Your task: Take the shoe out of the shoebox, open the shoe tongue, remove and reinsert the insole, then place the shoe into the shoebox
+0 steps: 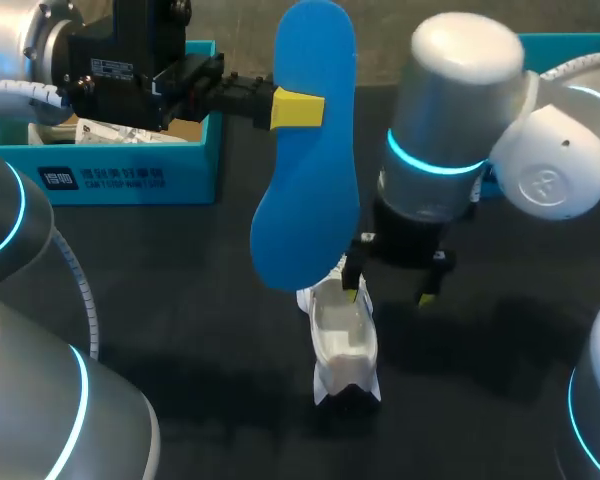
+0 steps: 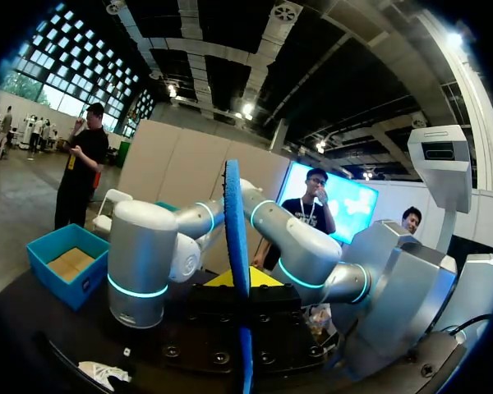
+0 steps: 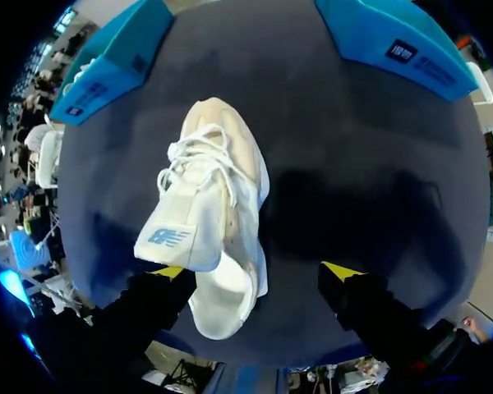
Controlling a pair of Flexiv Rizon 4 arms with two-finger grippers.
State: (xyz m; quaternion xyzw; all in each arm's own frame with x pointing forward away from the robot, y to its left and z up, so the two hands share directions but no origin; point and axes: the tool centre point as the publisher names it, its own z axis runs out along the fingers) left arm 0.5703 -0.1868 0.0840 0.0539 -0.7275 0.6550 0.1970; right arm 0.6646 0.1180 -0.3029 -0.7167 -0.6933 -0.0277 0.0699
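A blue insole hangs upright above the table's middle, with my left gripper shut on its upper part. The left wrist view shows the insole edge-on between that gripper's fingers. Below it a white shoe stands on the dark table. Its tongue is pulled out toward the heel. My right gripper hovers just above the shoe's heel end, open. One fingertip is close beside the shoe and the other stands well clear; nothing is held.
A blue shoebox with paper inside sits at the back left behind my left arm. A second blue box is at the back right, partly behind my right arm. The dark tabletop lies bare around the shoe.
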